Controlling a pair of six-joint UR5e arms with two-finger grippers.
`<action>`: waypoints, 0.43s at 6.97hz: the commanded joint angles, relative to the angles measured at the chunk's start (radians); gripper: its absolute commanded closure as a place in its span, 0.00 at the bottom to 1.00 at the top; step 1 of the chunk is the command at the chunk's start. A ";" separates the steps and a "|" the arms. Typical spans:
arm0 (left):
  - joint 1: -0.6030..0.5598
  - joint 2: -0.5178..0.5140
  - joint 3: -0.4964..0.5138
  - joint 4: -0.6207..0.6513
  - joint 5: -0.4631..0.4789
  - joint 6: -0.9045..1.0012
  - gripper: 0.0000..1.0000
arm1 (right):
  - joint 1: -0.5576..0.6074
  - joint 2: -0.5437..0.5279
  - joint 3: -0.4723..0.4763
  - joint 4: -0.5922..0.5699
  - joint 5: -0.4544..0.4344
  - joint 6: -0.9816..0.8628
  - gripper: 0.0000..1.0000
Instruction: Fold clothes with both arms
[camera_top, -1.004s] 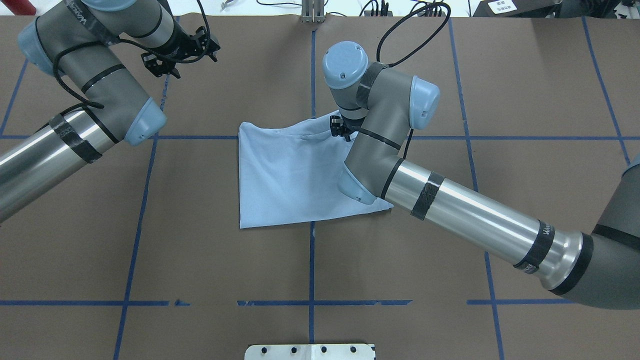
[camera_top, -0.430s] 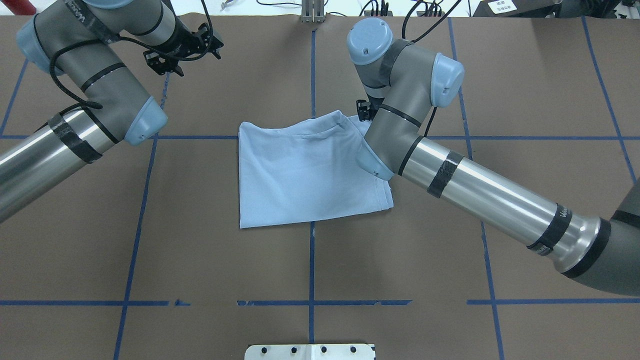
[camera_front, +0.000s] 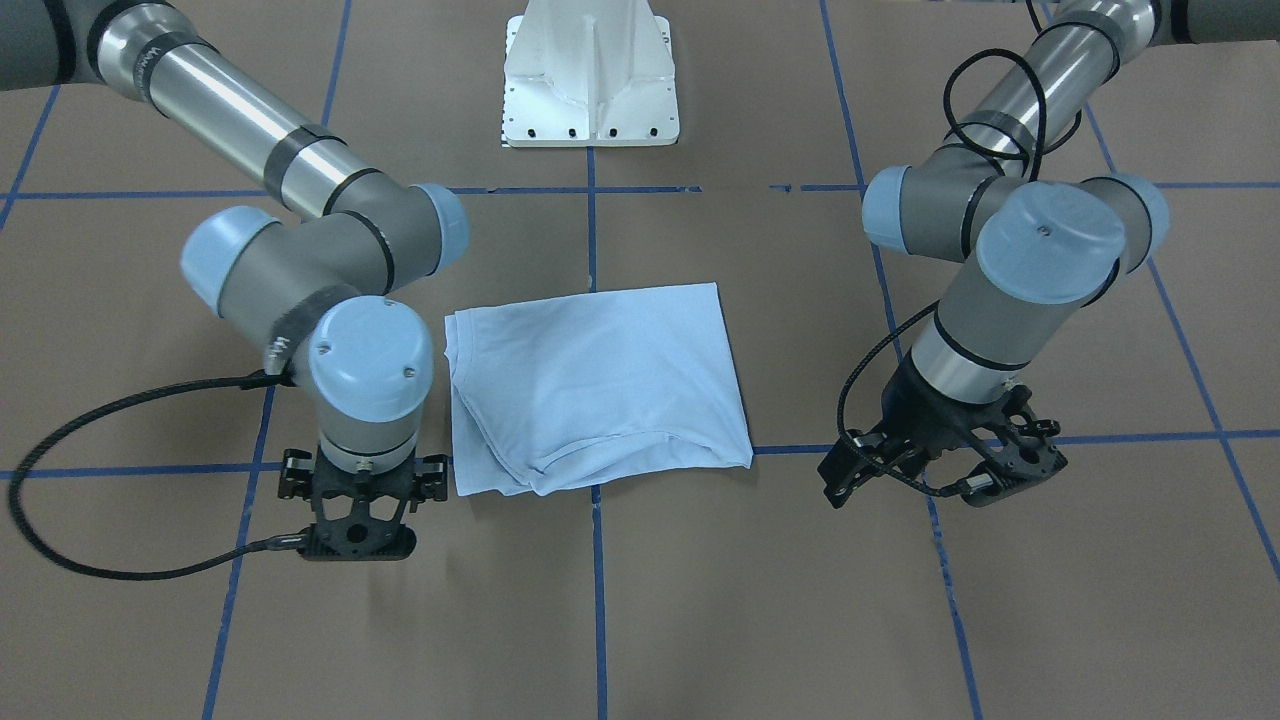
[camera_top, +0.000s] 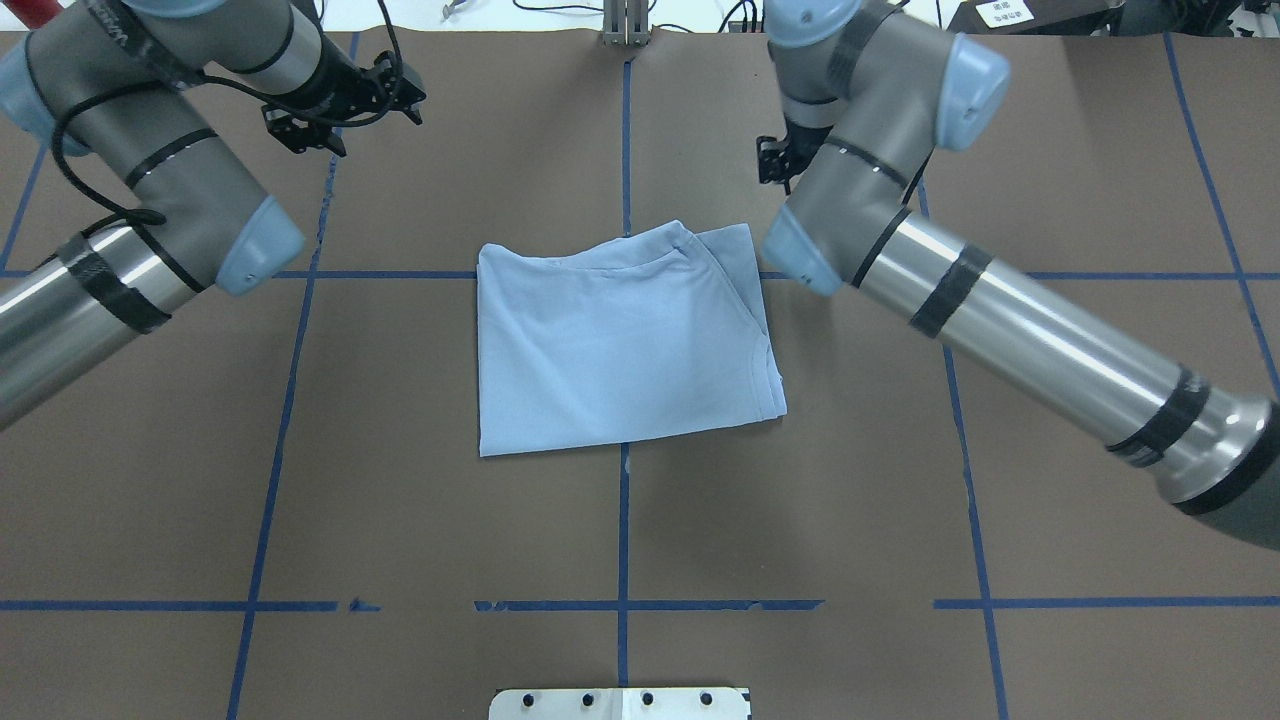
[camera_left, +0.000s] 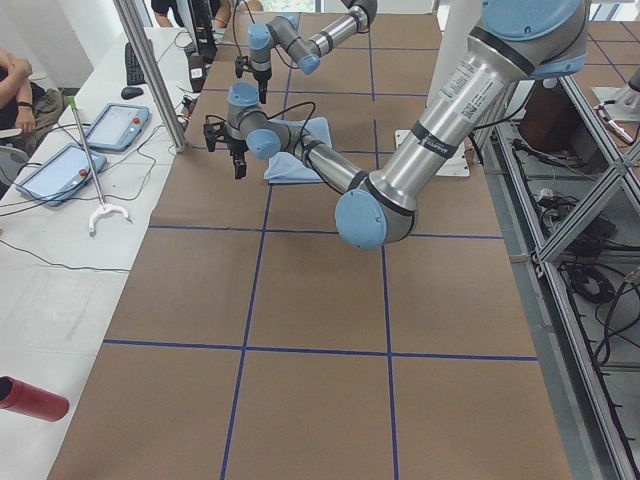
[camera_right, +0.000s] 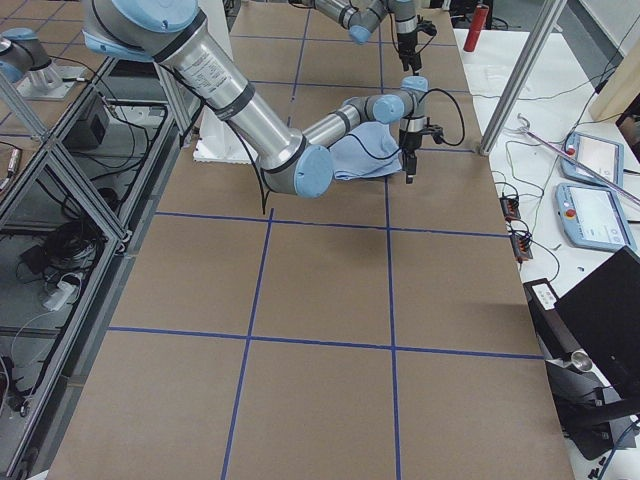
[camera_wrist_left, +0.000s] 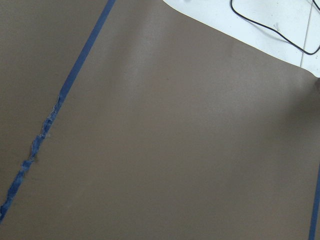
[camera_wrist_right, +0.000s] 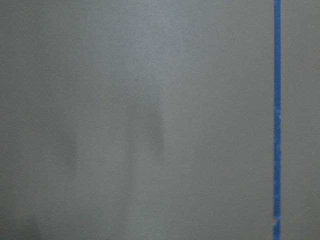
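The pale light-blue T-shirt (camera_top: 610, 350) lies folded into a rough square at the table's middle, also in the front view (camera_front: 600, 390). Its chest print and label are hidden. My left gripper (camera_top: 345, 110) hangs over bare table beyond the shirt's far left corner, apart from it, jaws spread and empty; it also shows in the front view (camera_front: 940, 485). My right gripper (camera_front: 360, 545) hovers just off the shirt's far right corner, jaws spread and empty. In the overhead view the right gripper (camera_top: 775, 165) is mostly hidden behind its own wrist. Both wrist views show mostly brown table.
The white pedestal base (camera_front: 590, 90) stands at the robot's edge of the table. Blue tape lines (camera_top: 622, 600) grid the brown table cover. Beyond the far edge, a white bench holds teach pendants (camera_left: 110, 125) and cables; a red cylinder (camera_left: 30, 400) lies there.
My right arm has lifted off the shirt's right part and swung away to the far right; the shirt now lies uncovered. My left arm has drifted slightly farther left.
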 joint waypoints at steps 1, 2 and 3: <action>-0.111 0.142 -0.101 0.001 -0.006 0.283 0.00 | 0.246 -0.181 0.173 0.001 0.245 -0.273 0.00; -0.185 0.199 -0.093 -0.001 -0.008 0.462 0.00 | 0.386 -0.265 0.180 -0.001 0.340 -0.464 0.00; -0.258 0.239 -0.051 0.001 -0.081 0.654 0.00 | 0.495 -0.344 0.179 -0.008 0.388 -0.665 0.00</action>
